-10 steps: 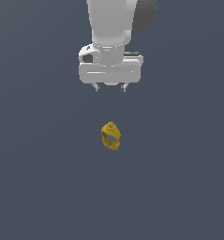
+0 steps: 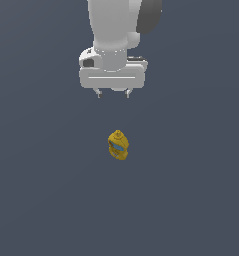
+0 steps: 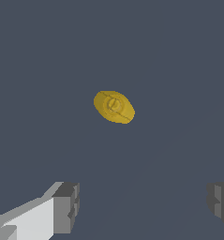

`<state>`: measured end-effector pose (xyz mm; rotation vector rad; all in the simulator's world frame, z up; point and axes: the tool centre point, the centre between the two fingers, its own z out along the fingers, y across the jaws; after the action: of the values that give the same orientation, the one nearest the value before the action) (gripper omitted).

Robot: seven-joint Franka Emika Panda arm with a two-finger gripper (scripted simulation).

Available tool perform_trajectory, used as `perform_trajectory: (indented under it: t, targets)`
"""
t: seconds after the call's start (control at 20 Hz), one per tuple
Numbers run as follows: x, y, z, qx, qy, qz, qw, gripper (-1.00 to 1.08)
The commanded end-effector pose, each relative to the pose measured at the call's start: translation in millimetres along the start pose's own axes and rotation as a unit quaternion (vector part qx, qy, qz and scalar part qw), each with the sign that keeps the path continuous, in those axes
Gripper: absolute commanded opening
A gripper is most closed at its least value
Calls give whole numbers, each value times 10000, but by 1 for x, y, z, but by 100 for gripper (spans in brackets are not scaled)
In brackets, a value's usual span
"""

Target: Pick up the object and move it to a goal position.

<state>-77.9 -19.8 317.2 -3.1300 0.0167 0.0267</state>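
Observation:
The object is a small mustard-yellow lump with a knob on top and a light-blue patch, resting on the dark grey floor. In the wrist view the object shows from above as a yellow oval with a round knob. My gripper hangs well above and behind it in the exterior view, open, with nothing between its fingers. The two fingertips stand wide apart and the object lies ahead of them, not between them.
A plain dark grey surface fills both views. Only the white arm rises out of the top of the exterior view.
The gripper has shifted slightly toward the exterior view's left. The object has stayed where it was.

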Motion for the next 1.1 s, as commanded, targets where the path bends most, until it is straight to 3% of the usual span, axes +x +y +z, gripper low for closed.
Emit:
perform_trajectory:
  t: [0.0, 0.5, 1.05]
  targets:
    - [-1, 2, 0, -15, -19, -14, 10000, 100]
    - [2, 1, 3, -19, -11, -179, 9998, 100]
    - [17, -1, 20, -54, 1, -1100, 9939, 100]
